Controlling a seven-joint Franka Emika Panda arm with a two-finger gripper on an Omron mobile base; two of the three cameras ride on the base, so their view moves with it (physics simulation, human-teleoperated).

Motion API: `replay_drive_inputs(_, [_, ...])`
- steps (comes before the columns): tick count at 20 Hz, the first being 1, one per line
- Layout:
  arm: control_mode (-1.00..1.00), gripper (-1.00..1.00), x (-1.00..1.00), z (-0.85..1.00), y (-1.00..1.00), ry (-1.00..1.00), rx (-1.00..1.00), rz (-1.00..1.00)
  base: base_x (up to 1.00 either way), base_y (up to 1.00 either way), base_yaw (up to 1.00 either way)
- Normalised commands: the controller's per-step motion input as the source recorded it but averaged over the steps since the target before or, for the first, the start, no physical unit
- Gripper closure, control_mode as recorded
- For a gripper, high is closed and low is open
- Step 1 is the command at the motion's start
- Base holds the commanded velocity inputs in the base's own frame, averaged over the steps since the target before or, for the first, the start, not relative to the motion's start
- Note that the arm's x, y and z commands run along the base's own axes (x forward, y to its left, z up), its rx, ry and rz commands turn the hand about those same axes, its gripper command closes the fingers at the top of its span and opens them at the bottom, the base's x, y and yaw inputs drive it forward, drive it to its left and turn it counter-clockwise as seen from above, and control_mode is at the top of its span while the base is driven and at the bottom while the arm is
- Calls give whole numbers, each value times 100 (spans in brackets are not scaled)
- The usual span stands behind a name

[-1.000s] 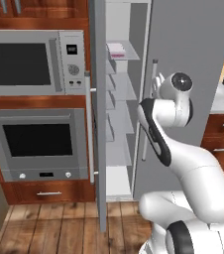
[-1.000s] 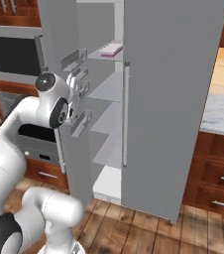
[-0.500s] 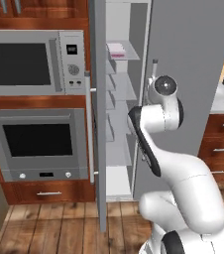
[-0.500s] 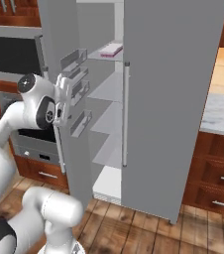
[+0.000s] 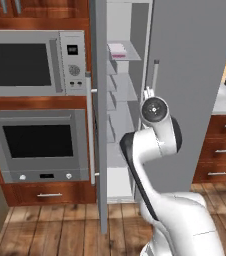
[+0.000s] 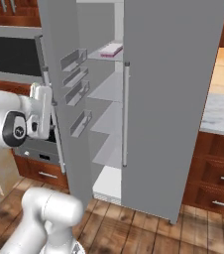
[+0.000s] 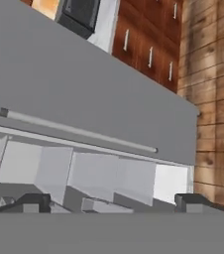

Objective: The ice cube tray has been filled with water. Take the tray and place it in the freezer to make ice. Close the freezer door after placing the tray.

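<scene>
1. The tray (image 5: 117, 49) sits on the freezer's (image 5: 130, 75) top shelf, so that part looks done.
2. The door (image 6: 67, 99) hangs wide open, needing a push shut.
3. The gripper (image 7: 111, 202) is spread wide and empty, at the freezer opening right of the door, probably for that push.

The freezer (image 5: 127, 120) interior shows as a narrow strip in the left base view, with the freezer door (image 5: 99, 125) seen edge-on and covering its left part. The ice cube tray (image 5: 117, 50) on an upper shelf is partly hidden behind that door edge, and at the left edge of the hand view only a cropped pink sliver of it shows. The robot's arm covers only the right edge of the lower shelves in the left base view. The gripper (image 7: 111, 203) fingertips show in the hand view's lower part.
</scene>
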Motion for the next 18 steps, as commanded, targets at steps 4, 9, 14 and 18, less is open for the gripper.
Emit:
replay_drive_inputs(4, [-100,-100,-94,3,31,6,-28,14,0,0,0])
replay_drive_inputs(9, [-100,-100,-48,9,54,34,-34,25,0,0,0])
replay_drive_inputs(14, [-100,-100,-16,16,81,50,-37,26,0,0,0])
replay_drive_inputs(18, [-100,-100,-6,5,94,53,-40,24,0,0,0])
